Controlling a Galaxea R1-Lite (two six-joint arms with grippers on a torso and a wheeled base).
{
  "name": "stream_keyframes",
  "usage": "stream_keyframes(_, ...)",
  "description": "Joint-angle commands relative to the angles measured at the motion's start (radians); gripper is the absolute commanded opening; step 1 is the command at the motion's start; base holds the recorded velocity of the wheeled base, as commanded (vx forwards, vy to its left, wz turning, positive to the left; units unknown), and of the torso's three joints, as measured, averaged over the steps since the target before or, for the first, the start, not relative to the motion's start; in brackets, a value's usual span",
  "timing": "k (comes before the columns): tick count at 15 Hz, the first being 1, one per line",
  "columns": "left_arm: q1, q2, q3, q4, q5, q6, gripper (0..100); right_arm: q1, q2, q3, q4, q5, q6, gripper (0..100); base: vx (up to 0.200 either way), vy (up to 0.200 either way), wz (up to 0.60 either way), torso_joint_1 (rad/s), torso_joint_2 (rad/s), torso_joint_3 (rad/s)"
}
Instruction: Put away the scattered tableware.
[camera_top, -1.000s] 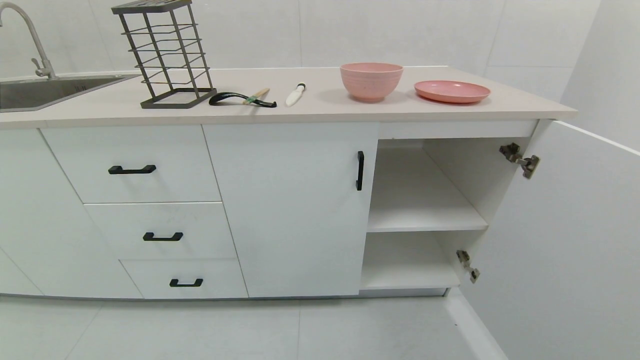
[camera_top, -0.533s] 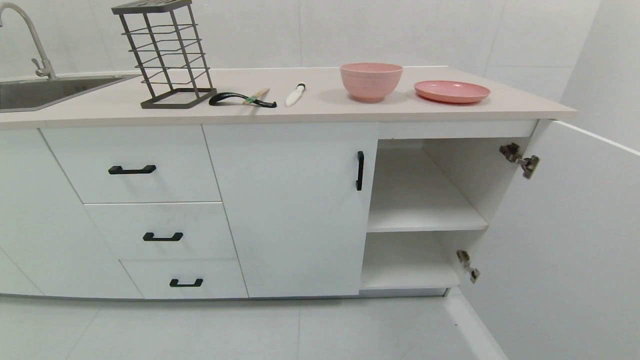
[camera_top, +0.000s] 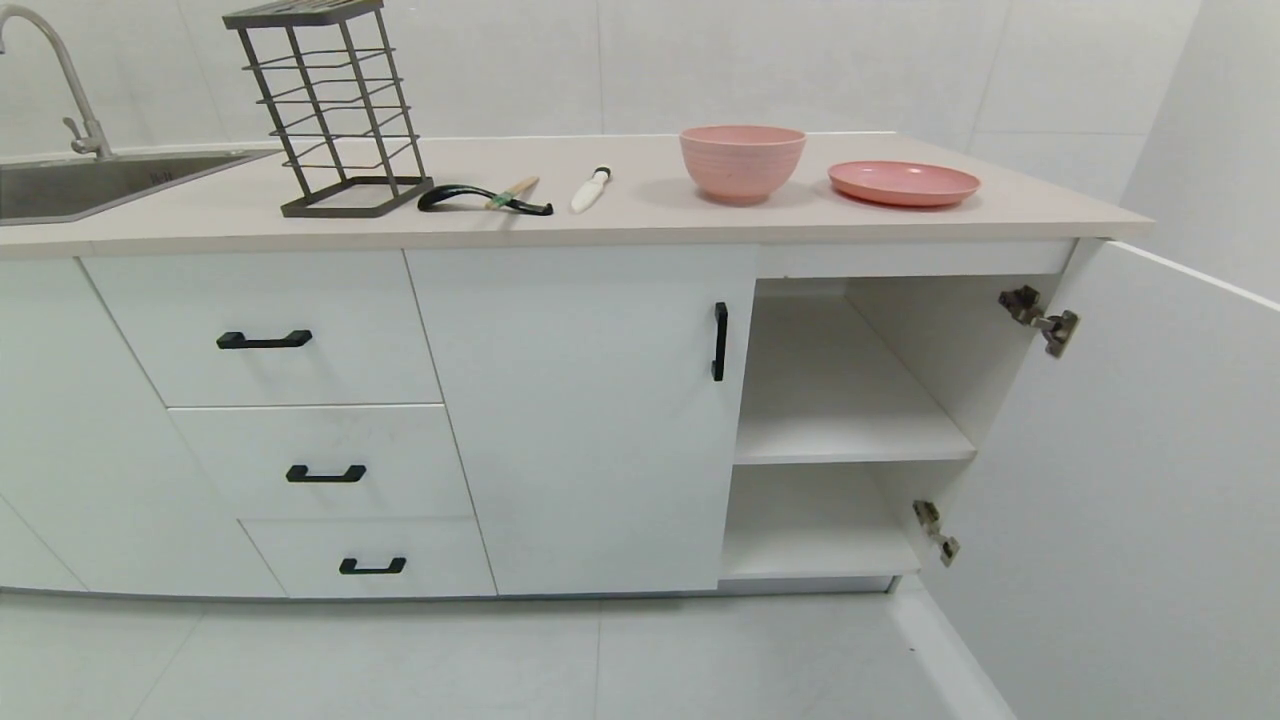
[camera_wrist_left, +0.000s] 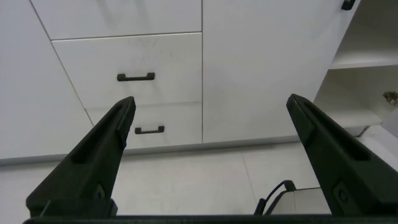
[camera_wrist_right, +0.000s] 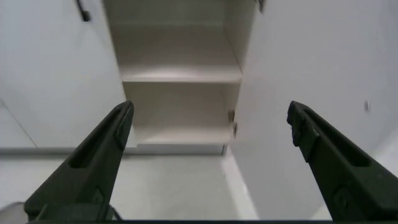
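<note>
A pink bowl and a pink plate rest on the right part of the countertop. Toward the middle lie a black ladle, a wooden-handled utensil across it, and a white knife. My left gripper hangs low and open, facing the drawers and floor. My right gripper is open too, facing the open cabinet's shelves. Nothing sits between either pair of fingers.
A dark wire rack stands on the counter left of the utensils, with a sink and faucet at far left. The right cabinet door is swung open, baring two shelves. Three drawers with black handles sit at left.
</note>
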Motion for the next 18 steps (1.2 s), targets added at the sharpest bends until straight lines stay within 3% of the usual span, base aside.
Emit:
stream_keyframes(1, 0.000, 0.003, 0.000, 0.000, 0.002, 0.001, 100, 0.001, -0.004, -0.002, 0.009, -0.017, 0.015, 100, 0.200, 0.000, 0.00, -0.002, 0.00, 0.007)
stream_keyframes(8, 0.000, 0.003, 0.000, -0.002, 0.028, 0.001, 100, 0.012, -0.038, -0.001, 0.006, -0.005, 0.015, 100, 0.200, 0.000, 0.00, 0.002, 0.00, 0.003)
stream_keyframes(11, 0.000, 0.003, 0.000, -0.002, 0.029, -0.001, 100, 0.012, -0.038, -0.001, 0.006, -0.005, 0.015, 100, 0.200, -0.200, 0.00, 0.002, 0.00, 0.002)
stream_keyframes(18, 0.000, 0.003, 0.000, 0.000, 0.028, 0.001, 100, 0.012, -0.038, -0.001, 0.006, -0.005, 0.016, 100, 0.000, -0.171, 0.00, 0.004, 0.00, 0.001)
